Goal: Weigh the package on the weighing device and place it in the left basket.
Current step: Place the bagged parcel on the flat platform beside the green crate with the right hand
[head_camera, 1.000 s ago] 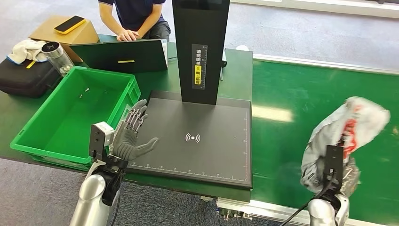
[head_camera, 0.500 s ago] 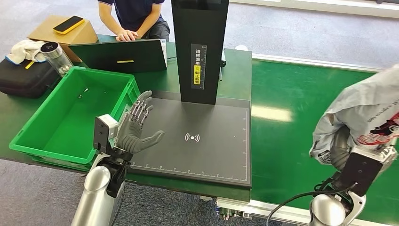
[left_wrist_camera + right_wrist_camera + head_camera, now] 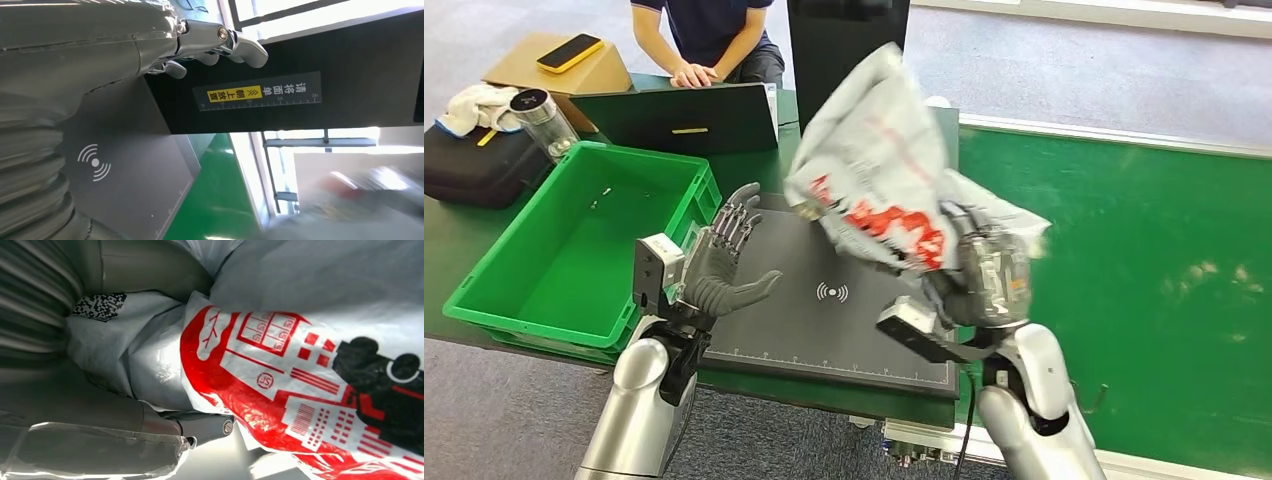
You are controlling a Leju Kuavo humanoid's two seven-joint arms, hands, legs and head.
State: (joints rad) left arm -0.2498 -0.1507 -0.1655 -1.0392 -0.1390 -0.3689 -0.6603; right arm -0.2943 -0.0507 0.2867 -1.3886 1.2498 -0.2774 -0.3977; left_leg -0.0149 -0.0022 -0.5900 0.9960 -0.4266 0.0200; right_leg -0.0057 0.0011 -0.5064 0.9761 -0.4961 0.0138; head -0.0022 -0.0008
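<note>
My right hand (image 3: 984,280) grips a grey plastic mail package (image 3: 879,170) printed in red and black, held up in the air over the right half of the black weighing plate (image 3: 824,330). The right wrist view shows the package (image 3: 300,365) close up, pressed against my thumb. My left hand (image 3: 719,265) hovers with its fingers spread and nothing in it, above the plate's left edge beside the green basket (image 3: 484,290). In the left wrist view the fingers (image 3: 240,45) reach toward the scale's black column (image 3: 280,95). The basket holds no package.
A person sits behind the table at a dark laptop (image 3: 679,115). A black case (image 3: 474,160), a clear bottle (image 3: 544,120) and a cardboard box with a yellow phone (image 3: 572,52) lie at the back left. The green conveyor belt (image 3: 1144,250) runs on the right.
My right hand has swung the package left from over the green belt to above the weighing plate. My left hand has edged slightly up and right.
</note>
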